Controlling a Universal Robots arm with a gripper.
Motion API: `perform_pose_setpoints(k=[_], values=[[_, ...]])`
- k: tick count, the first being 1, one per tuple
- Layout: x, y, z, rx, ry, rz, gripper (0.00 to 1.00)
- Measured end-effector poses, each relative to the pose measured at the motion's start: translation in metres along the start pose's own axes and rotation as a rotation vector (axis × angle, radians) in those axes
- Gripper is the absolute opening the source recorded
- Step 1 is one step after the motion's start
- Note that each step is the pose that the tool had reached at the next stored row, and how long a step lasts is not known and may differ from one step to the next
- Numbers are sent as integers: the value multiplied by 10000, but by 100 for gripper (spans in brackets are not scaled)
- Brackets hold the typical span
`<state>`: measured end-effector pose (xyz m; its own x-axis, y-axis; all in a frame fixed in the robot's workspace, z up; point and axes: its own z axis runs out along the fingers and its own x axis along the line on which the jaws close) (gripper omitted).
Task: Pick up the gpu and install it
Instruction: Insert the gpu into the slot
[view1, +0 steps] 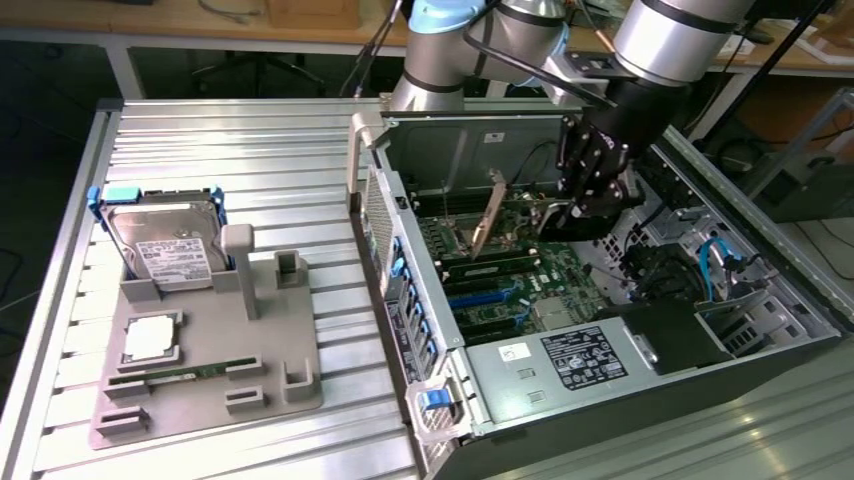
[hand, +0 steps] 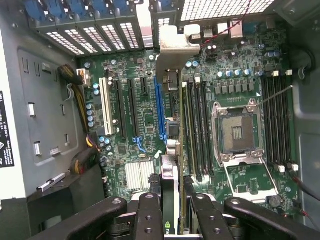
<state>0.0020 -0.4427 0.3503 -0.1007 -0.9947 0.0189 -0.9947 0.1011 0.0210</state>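
**GPU held over the motherboard**
My claw (hand: 172, 210) is closed on the gpu (hand: 170, 175), one finger on each face, holding it edge-on inside the computer case (view1: 467, 140). The card stands above the motherboard (hand: 150, 122), just beside its blue slot (hand: 159, 107). The silver bracket (hand: 172, 52) points toward the motherboard's rear-port edge. I cannot tell whether the card touches the board.

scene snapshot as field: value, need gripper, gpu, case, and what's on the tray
gripper: shut on the gpu, inside the pc case
gpu: on edge over the motherboard, silver bracket toward the case's slotted rear wall; cannot tell if it is seated in a slot
pc case: side open, motherboard exposed
cpu socket: no cooler fitted
tray: at the exterior view's left of the case; holds hard drive and memory stick
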Motion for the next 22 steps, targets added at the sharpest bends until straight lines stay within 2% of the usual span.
perform_pose_setpoints(k=[15, 18, 22], values=[[1, 1, 10, 2, 1, -52, 27], [4, 28, 35, 39, -3, -72, 27], [7, 64, 98, 42, -2, -101, 27]])
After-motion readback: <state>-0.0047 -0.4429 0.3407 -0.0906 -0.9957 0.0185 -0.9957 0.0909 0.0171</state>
